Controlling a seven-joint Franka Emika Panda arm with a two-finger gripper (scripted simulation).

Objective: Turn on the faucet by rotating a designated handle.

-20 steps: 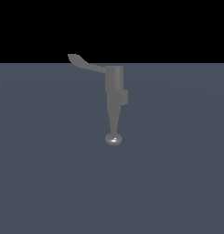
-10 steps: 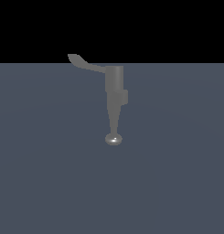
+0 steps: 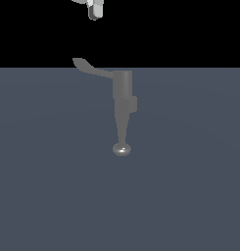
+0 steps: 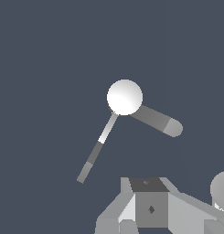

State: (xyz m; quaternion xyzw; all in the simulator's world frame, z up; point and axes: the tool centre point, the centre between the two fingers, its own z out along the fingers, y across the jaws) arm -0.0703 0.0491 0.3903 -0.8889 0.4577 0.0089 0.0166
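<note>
Gripper (image 3: 95, 11) high above handle (image 3: 89, 67), well apart from faucet (image 3: 122, 105); jaws mostly cropped, can't tell if open or closed.

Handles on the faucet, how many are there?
1. The handle sticks out sideways from the top of the faucet body, toward the exterior view's left. No others show.
</note>
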